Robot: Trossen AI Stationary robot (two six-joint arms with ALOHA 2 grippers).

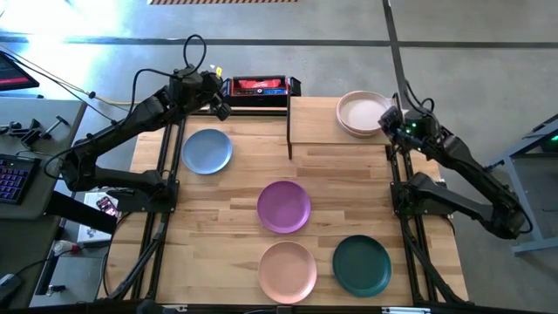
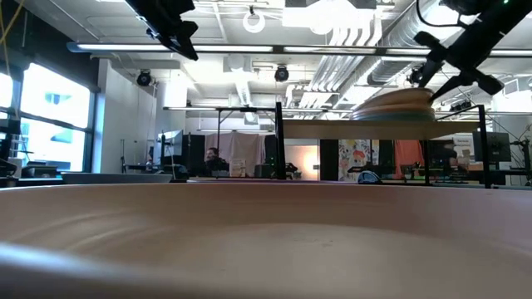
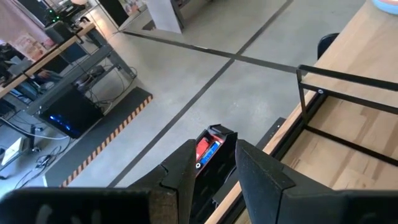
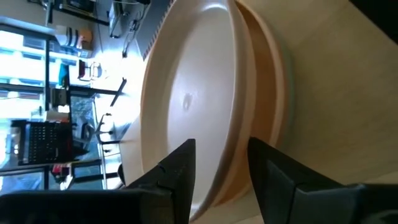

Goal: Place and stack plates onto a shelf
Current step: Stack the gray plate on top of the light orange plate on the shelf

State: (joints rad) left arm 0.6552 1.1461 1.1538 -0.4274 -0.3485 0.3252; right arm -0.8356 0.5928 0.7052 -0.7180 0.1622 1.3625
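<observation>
A pink plate (image 4: 186, 99) is being set on the stack (image 1: 361, 114) on the shelf (image 1: 323, 131). The right gripper (image 4: 221, 163) is spread, astride its rim. Withdrawal is judged next; four plates lie well away on the table (image 1: 235, 209). The left gripper (image 3: 211, 163), spread, idles.

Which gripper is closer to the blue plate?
Left. The left gripper hangs just behind the blue plate; the right gripper is across the table by the shelf's stack.
</observation>
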